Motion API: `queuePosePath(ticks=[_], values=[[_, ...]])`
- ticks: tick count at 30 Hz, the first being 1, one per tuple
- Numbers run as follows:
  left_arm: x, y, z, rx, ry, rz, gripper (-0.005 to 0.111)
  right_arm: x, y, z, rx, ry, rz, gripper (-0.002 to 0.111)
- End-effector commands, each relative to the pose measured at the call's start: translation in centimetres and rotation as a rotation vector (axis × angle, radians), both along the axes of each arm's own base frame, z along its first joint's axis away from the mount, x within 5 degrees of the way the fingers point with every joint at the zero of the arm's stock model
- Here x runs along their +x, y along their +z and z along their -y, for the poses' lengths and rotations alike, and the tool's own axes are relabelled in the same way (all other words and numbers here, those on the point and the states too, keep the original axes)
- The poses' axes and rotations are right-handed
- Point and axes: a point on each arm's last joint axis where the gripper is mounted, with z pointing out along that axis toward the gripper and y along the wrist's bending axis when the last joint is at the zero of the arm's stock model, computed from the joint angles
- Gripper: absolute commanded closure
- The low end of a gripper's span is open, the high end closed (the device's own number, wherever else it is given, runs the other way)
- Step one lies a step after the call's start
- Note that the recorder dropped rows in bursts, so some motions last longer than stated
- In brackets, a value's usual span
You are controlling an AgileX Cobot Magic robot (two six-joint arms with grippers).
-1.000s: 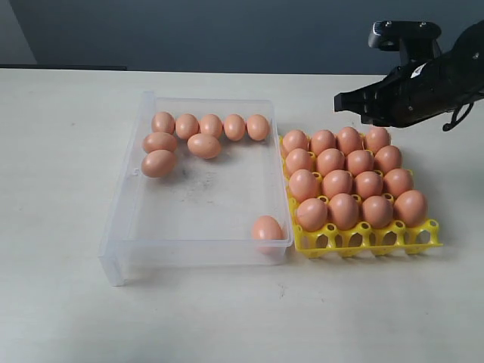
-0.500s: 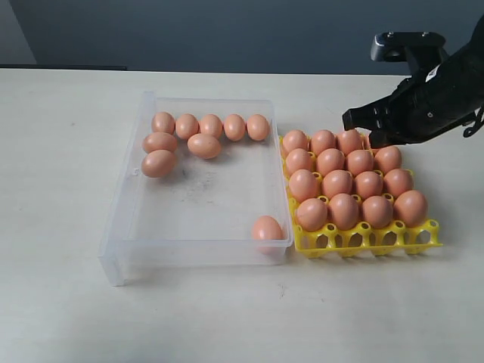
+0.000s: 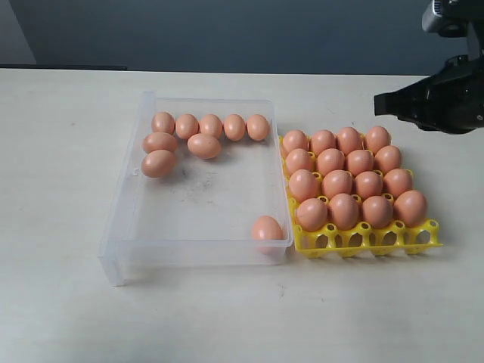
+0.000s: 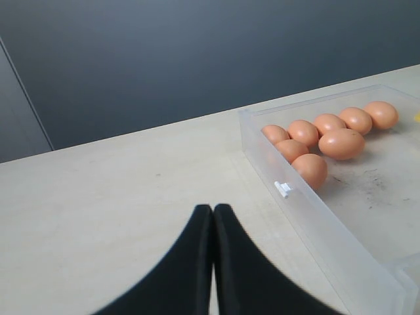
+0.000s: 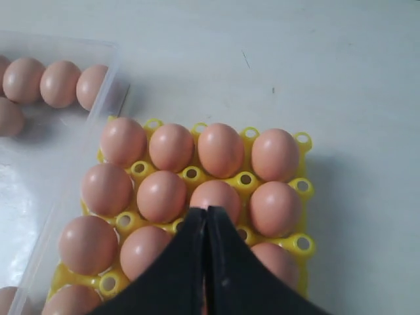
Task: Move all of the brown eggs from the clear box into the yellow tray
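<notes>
Right gripper (image 5: 205, 213) hangs raised by the yellow tray (image 3: 363, 240), jaws pressed together and empty; left gripper (image 4: 212, 210) likewise (beside the clear box (image 3: 121, 227)). Sixteen brown eggs (image 3: 338, 182) fill tray cups; nine lie in the box.

A pale, cream-coloured table (image 3: 60, 302) fills most of the scene, its matte top faintly scuffed. A small dark fleck (image 3: 280, 286) sits on it toward the near side, about the middle. Behind the far edge rises a dark blue-grey wall (image 3: 227, 30), with a lighter grey panel (image 3: 13, 30) at the far left corner.
</notes>
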Motion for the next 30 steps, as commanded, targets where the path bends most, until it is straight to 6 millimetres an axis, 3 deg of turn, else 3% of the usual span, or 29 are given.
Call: queuePosePath(ticks=[1,12,24,30], values=[[0.0,0.2,0.0,-0.004,-0.001,0.016,0.106,-0.5,-0.5,0.2,-0.006,-0.007,0.031,0.109],[0.0,0.2,0.0,-0.004,-0.001,0.016,0.106,-0.2,-0.4,0.2,0.025,-0.029,0.052,0.109],[0.0,0.2,0.0,-0.004,-0.001,0.016,0.106,2.5,-6.9,-0.3,0.002,-0.060,-0.143,0.109],[0.0,0.2,0.0,-0.004,-0.001,0.016,0.106,3.1,-9.2,-0.4,-0.010,-0.071,-0.201,0.109]])
